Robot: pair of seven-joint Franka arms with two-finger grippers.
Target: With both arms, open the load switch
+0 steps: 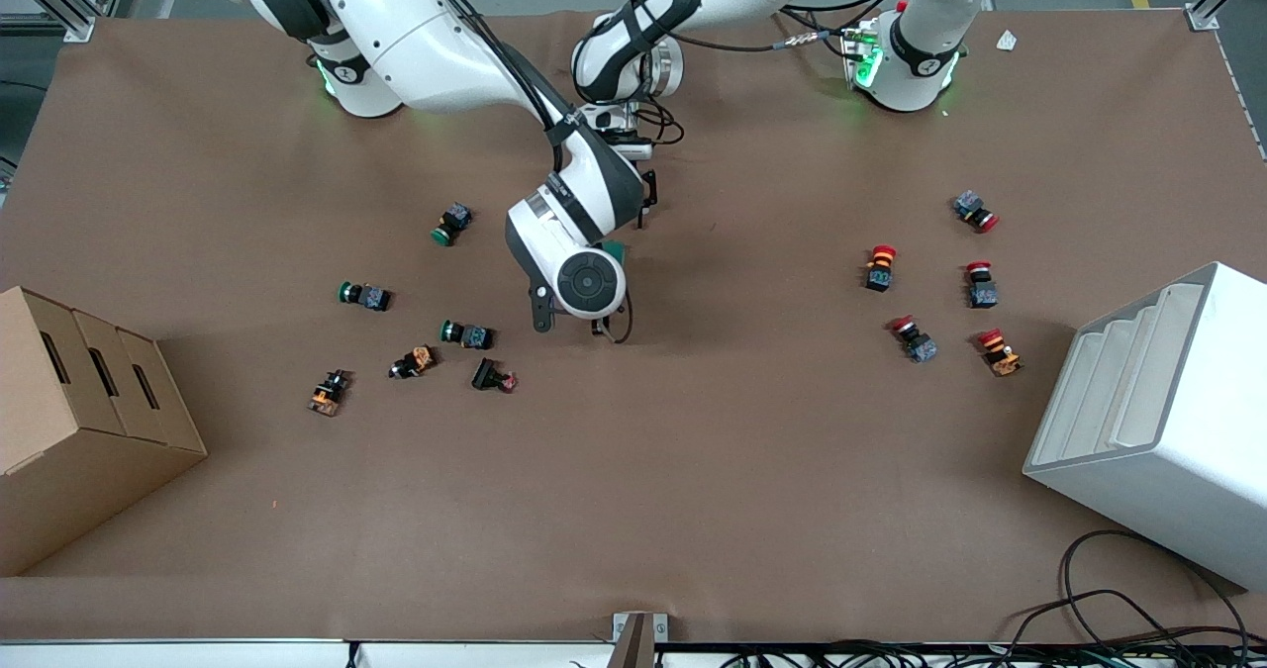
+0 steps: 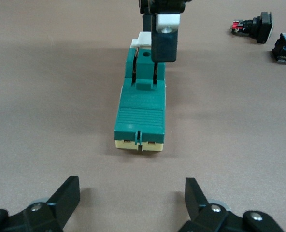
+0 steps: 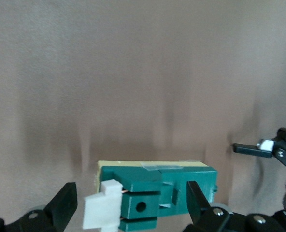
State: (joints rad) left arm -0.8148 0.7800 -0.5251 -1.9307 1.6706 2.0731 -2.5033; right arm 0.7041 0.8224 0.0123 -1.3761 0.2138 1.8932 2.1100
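The load switch (image 2: 139,108) lies on the counter (image 1: 693,450) mid-frame in the front view, its long axis pointing at the left end effector (image 2: 132,200), open and empty just short of its cream end; the right end effector (image 3: 132,205) straddles the white-lever end, fingers spread, nearer

The load switch (image 2: 140,104) lies mid-table, under the right hand (image 3: 131,203); the left hand (image 2: 132,200) is beside its end. Push buttons (image 1: 465,334) cluster toward the right arm's end, others (image 1: 980,287) toward the left arm's.
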